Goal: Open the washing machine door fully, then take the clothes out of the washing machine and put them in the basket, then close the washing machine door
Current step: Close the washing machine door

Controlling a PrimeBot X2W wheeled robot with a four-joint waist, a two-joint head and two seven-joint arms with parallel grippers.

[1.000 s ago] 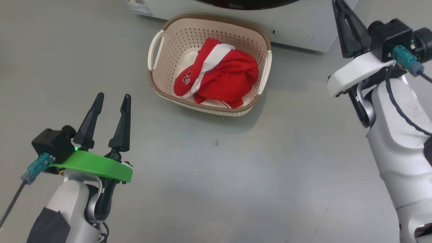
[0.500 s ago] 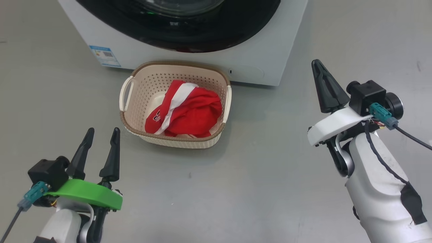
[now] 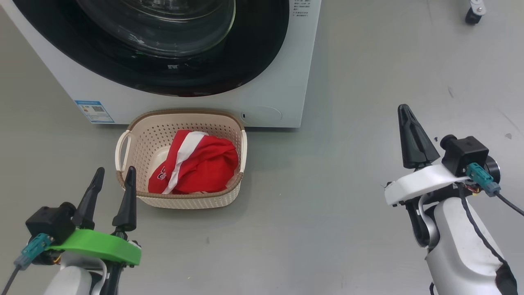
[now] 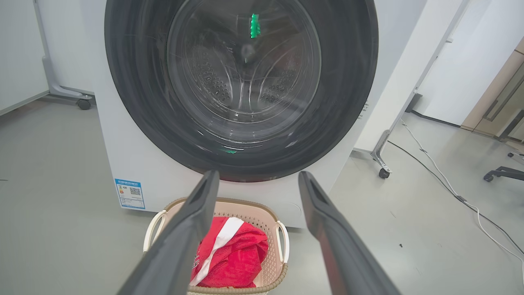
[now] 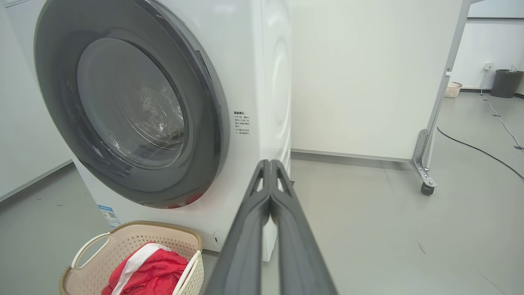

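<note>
Red clothes lie heaped in the basket just before the washing machine, whose door looks shut; left gripper spread near the basket; right gripper pressed together, well apart.

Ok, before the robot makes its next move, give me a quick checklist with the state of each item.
1. Washing machine door shut: sits flush against the washing machine in the right wrist view: ok. Latch: cannot tell.
2. Clothes inside the basket: ok.
3. Drum emptied: no red seen through the glass, but its lowest part is hidden: cannot tell.
4. Left gripper free: open, empty, beside the basket: ok.
5. Right gripper free: shut on nothing, apart from the machine: ok.
</note>
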